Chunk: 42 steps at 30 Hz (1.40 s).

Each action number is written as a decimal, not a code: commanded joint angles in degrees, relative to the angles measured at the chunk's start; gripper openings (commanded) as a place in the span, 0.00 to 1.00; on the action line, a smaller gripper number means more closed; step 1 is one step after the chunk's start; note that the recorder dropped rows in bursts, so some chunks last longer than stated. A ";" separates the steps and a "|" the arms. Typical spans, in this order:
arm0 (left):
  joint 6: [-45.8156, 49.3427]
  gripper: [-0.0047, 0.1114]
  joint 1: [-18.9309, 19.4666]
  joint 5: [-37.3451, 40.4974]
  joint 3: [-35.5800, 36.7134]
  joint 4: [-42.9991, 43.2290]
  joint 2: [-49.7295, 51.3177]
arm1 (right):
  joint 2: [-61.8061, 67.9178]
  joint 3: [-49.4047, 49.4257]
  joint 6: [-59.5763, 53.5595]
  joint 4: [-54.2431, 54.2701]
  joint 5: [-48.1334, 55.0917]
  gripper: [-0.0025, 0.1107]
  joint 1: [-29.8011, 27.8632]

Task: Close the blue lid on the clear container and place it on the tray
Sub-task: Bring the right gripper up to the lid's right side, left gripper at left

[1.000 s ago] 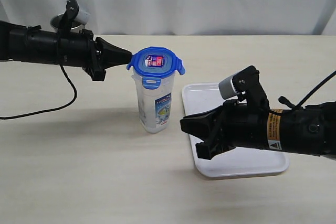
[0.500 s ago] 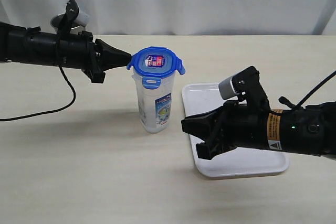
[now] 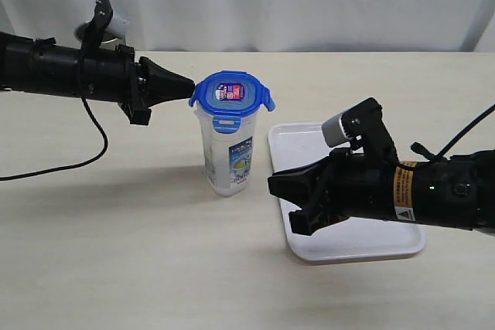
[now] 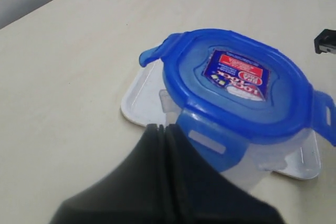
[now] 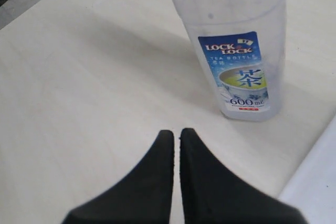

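If the closed, empty left gripper (image 3: 189, 86) shoves the blue lid (image 3: 230, 92), the clear container (image 3: 227, 152) may topple. The closed, empty right gripper (image 3: 277, 185) braces nothing.

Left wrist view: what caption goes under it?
Shut left gripper beside a flap of the blue lid sitting on the clear container.

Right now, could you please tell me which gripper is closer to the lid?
The left gripper: its shut tip is right at the rim of the lid, while the right gripper hangs lower, by the tray.
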 commanded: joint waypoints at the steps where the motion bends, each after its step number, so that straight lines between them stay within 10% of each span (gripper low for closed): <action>1: 1.80 0.04 0.03 -1.92 2.09 0.58 -2.40 | 0.07 -0.13 -0.40 0.49 0.03 0.06 -0.01; 18: 1.80 0.04 0.03 -9.16 3.77 -5.51 -3.76 | 0.52 -5.88 -3.13 9.24 9.72 0.06 -0.01; 25: 1.80 0.04 0.03 -9.16 3.77 -7.41 -3.76 | 0.75 -15.05 21.87 -13.91 12.97 0.06 -0.14; 42: 1.80 0.04 -0.07 -8.90 3.77 -7.25 -3.76 | 7.56 -22.74 23.18 -16.22 18.76 0.06 -0.38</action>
